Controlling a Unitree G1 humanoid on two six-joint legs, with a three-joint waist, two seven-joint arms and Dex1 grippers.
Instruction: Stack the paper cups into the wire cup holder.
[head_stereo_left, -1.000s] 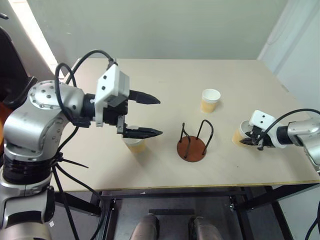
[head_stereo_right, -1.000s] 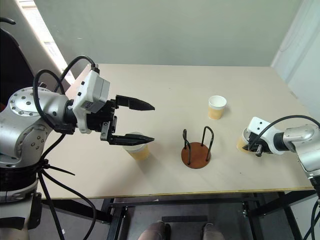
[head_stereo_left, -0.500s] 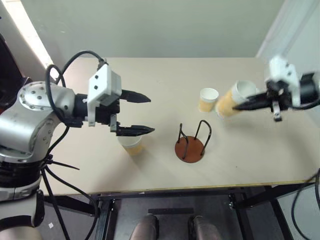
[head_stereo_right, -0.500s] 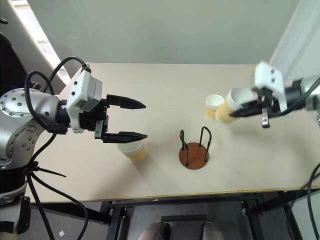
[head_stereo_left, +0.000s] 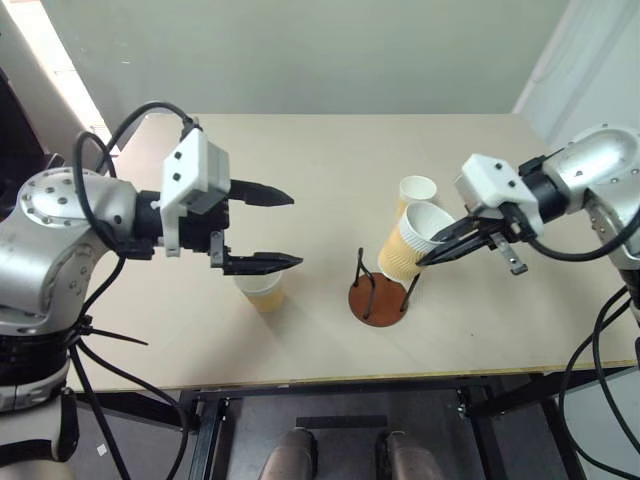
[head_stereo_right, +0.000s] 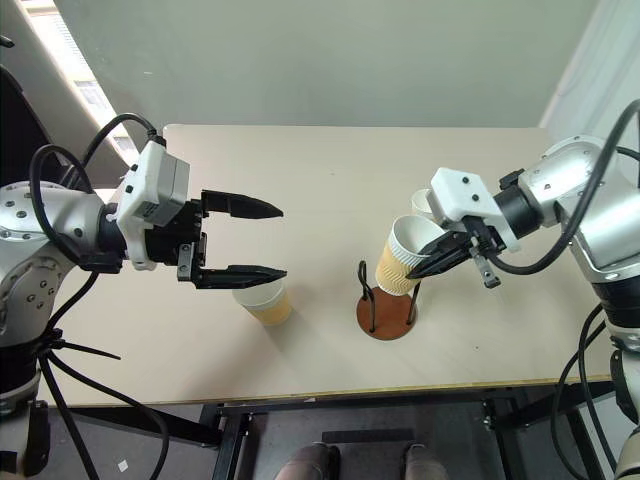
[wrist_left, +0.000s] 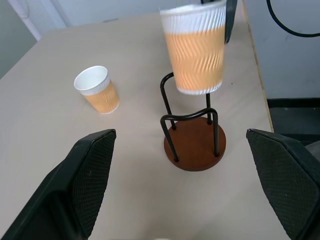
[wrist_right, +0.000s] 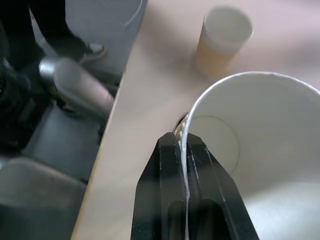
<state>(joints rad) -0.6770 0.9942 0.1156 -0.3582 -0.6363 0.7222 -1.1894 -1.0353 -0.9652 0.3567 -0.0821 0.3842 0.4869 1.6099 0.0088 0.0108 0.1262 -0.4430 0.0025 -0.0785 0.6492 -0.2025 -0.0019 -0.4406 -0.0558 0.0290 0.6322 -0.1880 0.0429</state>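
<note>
R wrist view: cup (wrist_right: 260, 150) in jaws

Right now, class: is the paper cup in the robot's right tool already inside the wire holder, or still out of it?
Out. The held cup, pinched at its rim by the right tool, hangs tilted above the wire cup holder, its bottom clear of the base.

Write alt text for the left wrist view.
A tan paper cup hangs in the air just above a wire cup holder on a pale table. Another cup stands upright beside it, and two black fingers frame the view, spread wide.
</note>
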